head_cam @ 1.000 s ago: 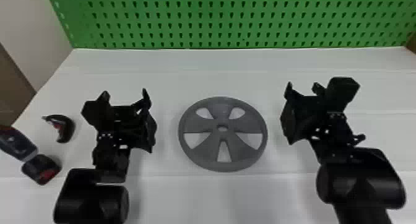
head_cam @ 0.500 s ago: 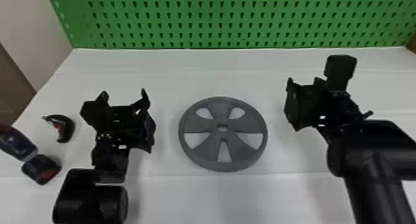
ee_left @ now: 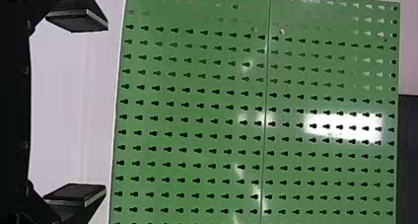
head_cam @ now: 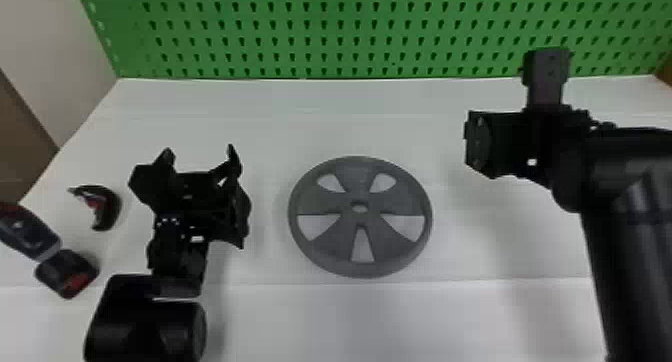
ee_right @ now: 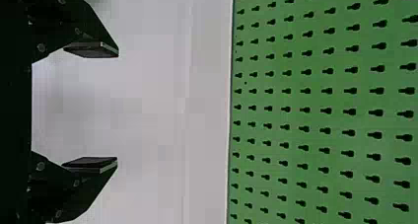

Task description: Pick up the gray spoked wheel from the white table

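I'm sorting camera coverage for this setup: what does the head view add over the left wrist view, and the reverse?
From the head view: the gray spoked wheel, lying flat; the right arm; a dark curved item left of the left gripper.
From the left wrist view: a seam in the pegboard and a bright glare.
Both: the pegboard, the white table and the left gripper.

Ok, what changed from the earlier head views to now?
The right gripper has shifted toward the green pegboard in the head view and turned, while its forearm has swung outward to the robot's right. Nothing was taken hold of or let go. The gray spoked wheel lies where it was, and the left gripper looks essentially unmoved.
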Action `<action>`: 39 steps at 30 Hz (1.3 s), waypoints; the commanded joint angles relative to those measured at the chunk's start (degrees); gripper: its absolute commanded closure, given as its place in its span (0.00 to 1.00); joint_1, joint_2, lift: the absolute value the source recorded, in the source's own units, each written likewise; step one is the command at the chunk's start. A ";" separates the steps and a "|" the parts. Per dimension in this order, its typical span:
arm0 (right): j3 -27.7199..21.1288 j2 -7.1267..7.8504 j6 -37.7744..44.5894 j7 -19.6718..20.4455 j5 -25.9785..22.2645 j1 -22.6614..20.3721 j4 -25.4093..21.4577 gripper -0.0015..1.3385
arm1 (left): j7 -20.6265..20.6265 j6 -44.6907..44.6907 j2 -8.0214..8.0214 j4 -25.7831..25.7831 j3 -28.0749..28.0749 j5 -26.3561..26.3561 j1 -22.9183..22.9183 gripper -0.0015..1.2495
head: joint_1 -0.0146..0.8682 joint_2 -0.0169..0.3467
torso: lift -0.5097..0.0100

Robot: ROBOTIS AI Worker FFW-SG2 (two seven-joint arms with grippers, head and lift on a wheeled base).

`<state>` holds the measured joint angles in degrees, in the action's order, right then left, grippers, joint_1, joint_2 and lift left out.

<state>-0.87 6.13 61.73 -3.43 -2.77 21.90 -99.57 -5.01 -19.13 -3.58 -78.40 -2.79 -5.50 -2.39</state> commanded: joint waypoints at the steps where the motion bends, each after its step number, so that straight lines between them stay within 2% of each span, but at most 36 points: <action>1: 0.70 1.16 7.88 0.00 -0.48 3.59 0.34 0.36 | 0.00 0.06 -0.20 -0.18 -0.11 0.23 0.02 0.10 | 0.93 0.17 | 0.79; 14: 2.72 3.98 24.14 0.00 -4.43 12.29 7.37 0.36 | 0.00 0.67 -0.91 -0.61 -0.38 0.49 0.19 0.10 | 0.93 0.17 | 0.79; 18: 2.98 5.29 25.46 0.00 -10.15 14.05 11.68 0.36 | 0.00 0.94 -1.17 -0.79 -0.46 0.49 0.28 0.10 | 0.93 0.17 | 0.79; 20: 3.16 5.82 26.51 0.00 -11.55 15.11 13.70 0.36 | 0.00 1.02 -1.35 -0.88 -0.55 0.49 0.28 0.10 | 0.93 0.17 | 0.79; 29: 6.76 7.05 28.35 0.00 -10.67 19.68 20.99 0.36 | -0.09 1.38 -1.87 -1.05 -0.90 0.49 0.46 0.10 | 0.93 0.17 | 0.79; 39: 9.31 7.93 28.35 0.00 -14.19 23.10 29.08 0.36 | -0.09 1.73 -2.22 -1.14 -1.17 0.58 0.46 0.10 | 0.93 0.17 | 0.79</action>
<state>7.08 13.63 89.82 -3.43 -15.49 43.81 -73.28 -5.09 -17.54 -5.64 -79.53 -3.85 -5.00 -1.93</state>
